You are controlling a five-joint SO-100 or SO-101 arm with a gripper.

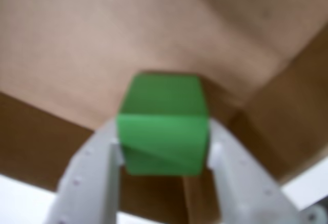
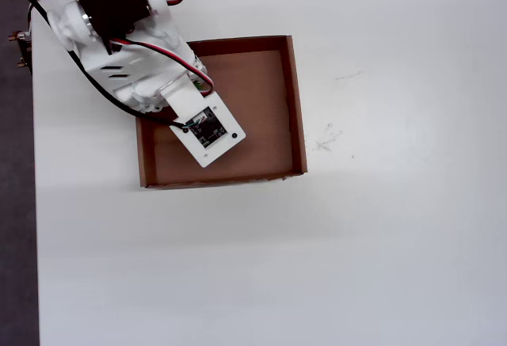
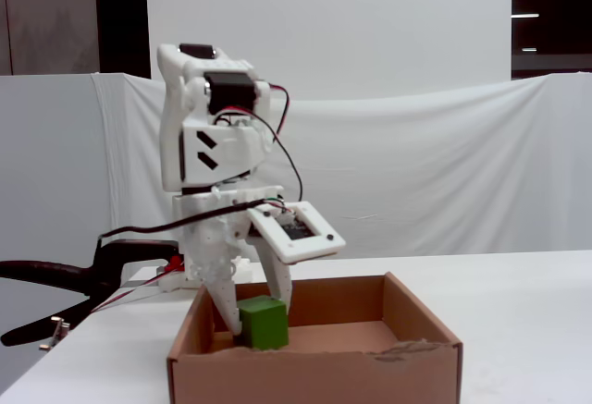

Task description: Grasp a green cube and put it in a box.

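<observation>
table (image 2: 380,243) white, box (image 3: 421,330) brown, backdrop (image 3: 444,173) white

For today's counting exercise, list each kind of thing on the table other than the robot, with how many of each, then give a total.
Green cube: 1, held in the end effector inside the box
Cardboard box: 1
Total: 2
</observation>
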